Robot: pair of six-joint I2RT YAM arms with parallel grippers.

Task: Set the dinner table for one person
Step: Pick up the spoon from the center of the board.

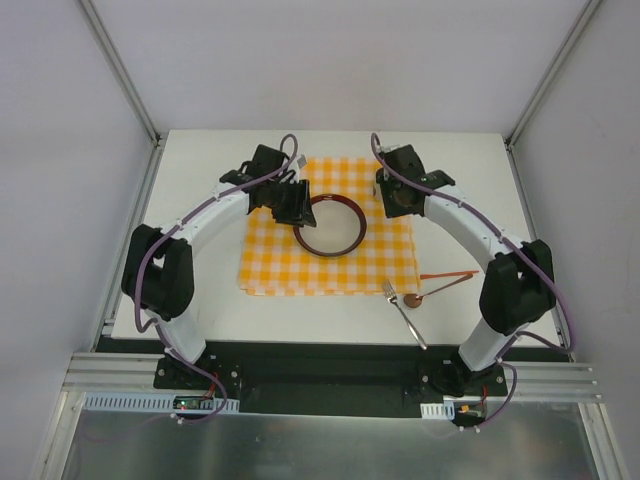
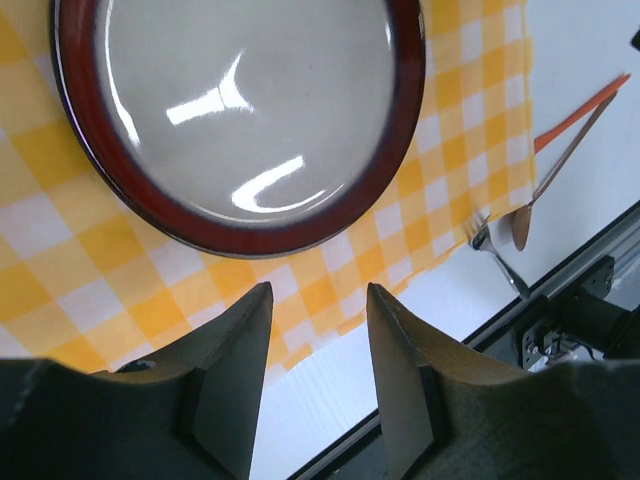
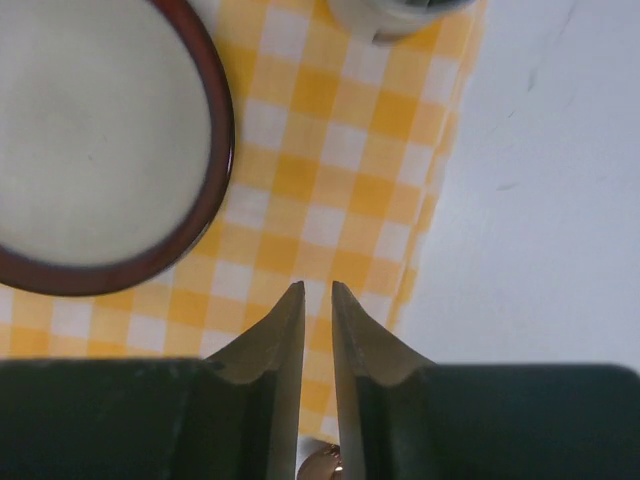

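The big white flat counter (image 1: 195, 160) sits in front of both arms, and everything rests on it. I think it is hard, heavy and stiff, so it will not bend or break. There is no spot on it to grab; it is only the place where things get put down. Its top looks smooth, so things may slide a little. A soft orange-and-white checked cloth (image 1: 275, 265) lies in the middle, and a round shiny plate with a dark red rim (image 1: 338, 228) sits on it. The left tool (image 2: 318, 290) hangs over the cloth beside the plate, spread apart and holding nothing. The right tool (image 3: 317, 290) hovers over the cloth on the plate's other side. It is almost pressed together, with a thin slit left, and it pinches nothing. A silver metal fork (image 1: 403, 310), a brown-tipped spoon (image 1: 425, 293) and a thin orange stick (image 1: 447, 274) lie on white counter right of the cloth. The fork's handle reaches near the front edge, so a push could knock it off. Walls stand close on both sides.
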